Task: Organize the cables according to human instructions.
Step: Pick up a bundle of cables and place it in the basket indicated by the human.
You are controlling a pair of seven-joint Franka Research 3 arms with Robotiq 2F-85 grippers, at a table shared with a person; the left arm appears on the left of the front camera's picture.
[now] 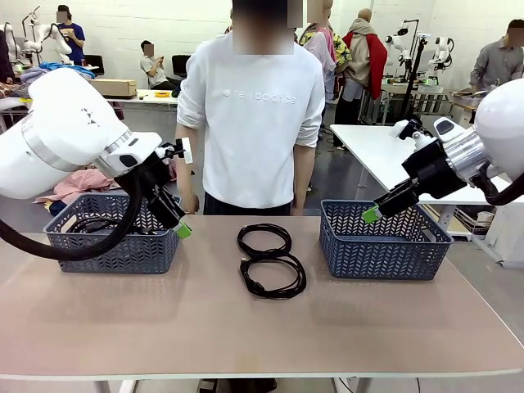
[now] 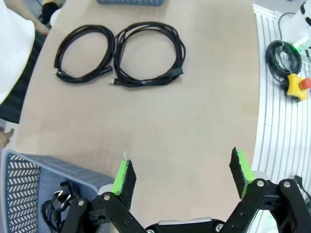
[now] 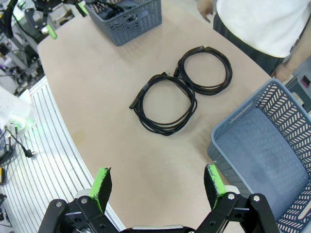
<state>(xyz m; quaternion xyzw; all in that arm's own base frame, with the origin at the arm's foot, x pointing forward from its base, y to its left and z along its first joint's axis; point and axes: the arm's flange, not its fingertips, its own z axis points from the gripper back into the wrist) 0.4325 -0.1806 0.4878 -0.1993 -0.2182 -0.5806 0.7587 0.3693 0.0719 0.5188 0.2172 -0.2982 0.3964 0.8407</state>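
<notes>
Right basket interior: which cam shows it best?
Right wrist view: it looks down into the right basket, so floor and inner walls show. Front view gives the basket side-on, mostly outer wall and rim. Left wrist view catches a sliver of it at the picture's top edge.

The tan table (image 1: 164, 327) carries a left basket (image 1: 110, 252) and a right basket (image 1: 381, 254), well apart. Between them, flat on the top, lie two black cables: a far coil (image 1: 240, 242) touching a near coil (image 1: 300, 282).
</notes>
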